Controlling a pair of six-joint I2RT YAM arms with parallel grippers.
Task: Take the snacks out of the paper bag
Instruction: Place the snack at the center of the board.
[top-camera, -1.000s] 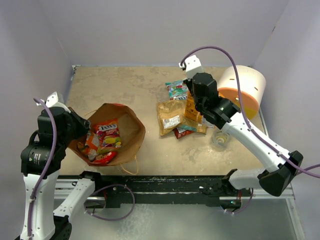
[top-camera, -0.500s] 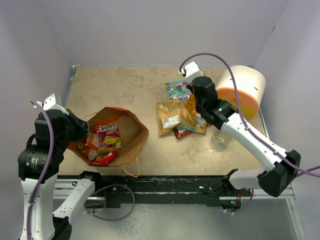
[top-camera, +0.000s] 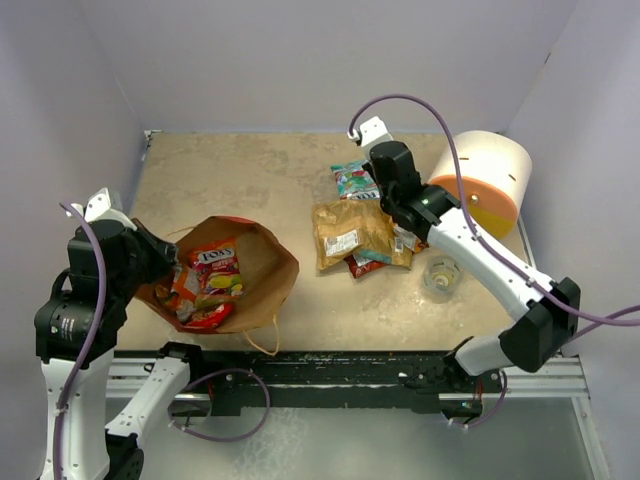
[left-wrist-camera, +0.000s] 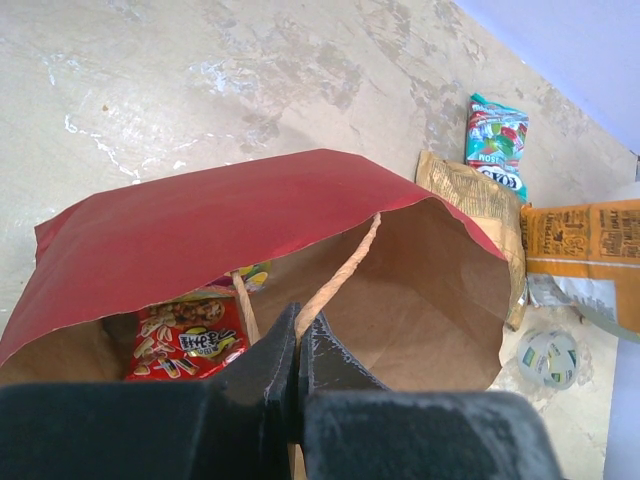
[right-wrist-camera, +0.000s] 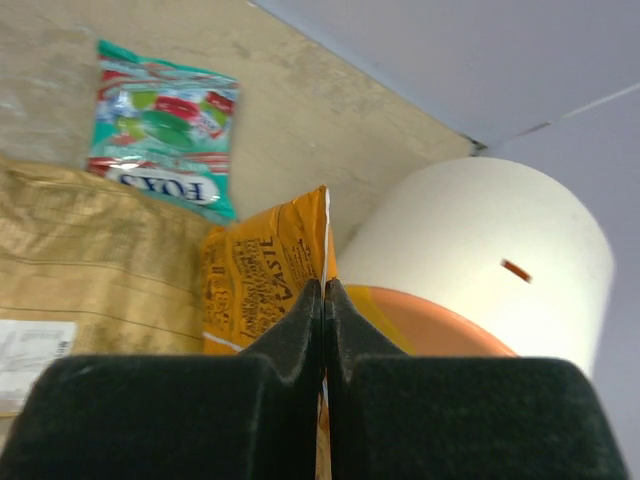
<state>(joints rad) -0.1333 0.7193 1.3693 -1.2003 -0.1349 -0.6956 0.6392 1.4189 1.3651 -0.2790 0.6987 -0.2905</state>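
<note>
Left wrist view: the red wall of the paper bag (left-wrist-camera: 230, 215) covers most of its contents; only a red packet (left-wrist-camera: 185, 340) shows, lower left. The orange packet (left-wrist-camera: 590, 240) runs off the right edge. Right wrist view: black fingers (right-wrist-camera: 290, 340) hide its lower part.

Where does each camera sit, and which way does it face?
Top external: above and behind, looking down on the table; left arm and right arm show.
Left wrist: faces into the mouth of the paper bag; left hand shut on its handle.
Right wrist: faces the back wall; right hand shut on the orange packet, white cylinder beyond.
Shared: both wrist views show the teal packet.
</note>
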